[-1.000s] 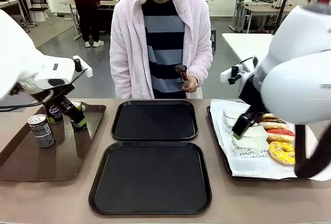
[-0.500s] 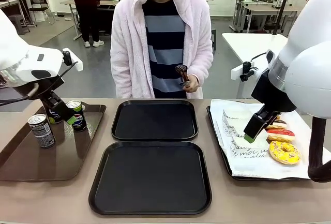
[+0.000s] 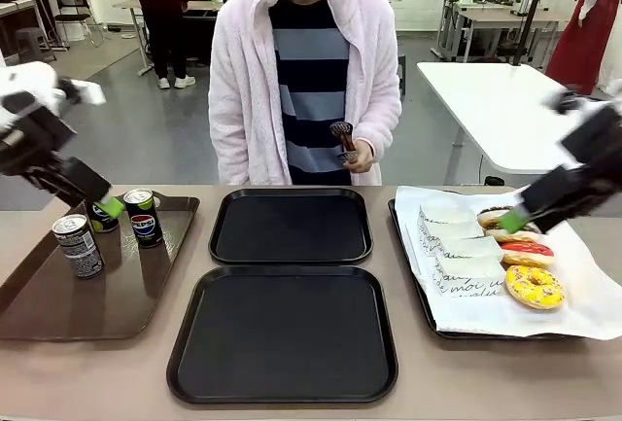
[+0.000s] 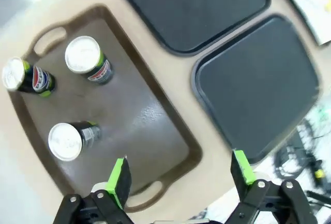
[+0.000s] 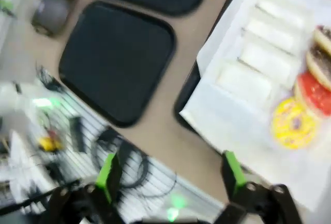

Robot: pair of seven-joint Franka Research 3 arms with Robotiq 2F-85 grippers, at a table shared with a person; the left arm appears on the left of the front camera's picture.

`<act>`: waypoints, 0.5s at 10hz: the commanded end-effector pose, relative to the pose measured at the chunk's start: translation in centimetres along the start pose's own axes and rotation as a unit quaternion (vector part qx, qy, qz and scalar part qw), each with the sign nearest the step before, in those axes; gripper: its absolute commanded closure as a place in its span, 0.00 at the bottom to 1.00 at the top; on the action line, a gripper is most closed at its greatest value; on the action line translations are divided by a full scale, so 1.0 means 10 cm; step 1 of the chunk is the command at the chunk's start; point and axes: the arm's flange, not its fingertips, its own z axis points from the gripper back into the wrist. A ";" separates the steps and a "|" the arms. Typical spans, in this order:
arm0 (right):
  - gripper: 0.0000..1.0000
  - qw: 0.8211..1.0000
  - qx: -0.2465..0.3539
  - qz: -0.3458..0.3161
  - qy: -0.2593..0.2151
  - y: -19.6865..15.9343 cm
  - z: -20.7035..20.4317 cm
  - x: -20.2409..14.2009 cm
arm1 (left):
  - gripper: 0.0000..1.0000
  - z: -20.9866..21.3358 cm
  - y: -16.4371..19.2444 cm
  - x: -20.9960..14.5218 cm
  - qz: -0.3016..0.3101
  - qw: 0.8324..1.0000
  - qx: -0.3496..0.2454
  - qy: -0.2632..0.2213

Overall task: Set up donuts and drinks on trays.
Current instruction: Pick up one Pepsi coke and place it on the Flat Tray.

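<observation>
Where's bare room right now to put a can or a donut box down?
The far black tray and the near black tray are fully bare. The brown tray is free in its near half; three cans crowd its far end. The paper-lined tray is crowded: boxes left, donuts right.

Brown handled tray [image 3: 97, 295], white paper liner [image 3: 588, 295], tan table [image 3: 97, 372]
</observation>
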 end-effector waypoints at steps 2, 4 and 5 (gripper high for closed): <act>0.00 0.958 0.205 -0.178 -0.089 -0.94 0.46 -0.55 | 0.00 0.21 0.58 -0.15 0.133 0.981 -0.137 -0.035; 0.00 0.934 0.254 -0.232 -0.099 -1.56 0.68 -0.84 | 0.00 0.28 1.12 -0.37 0.210 0.954 -0.199 -0.074; 0.00 0.924 0.257 -0.262 -0.110 -1.82 0.77 -0.98 | 0.00 0.30 1.44 -0.52 0.254 0.937 -0.223 -0.088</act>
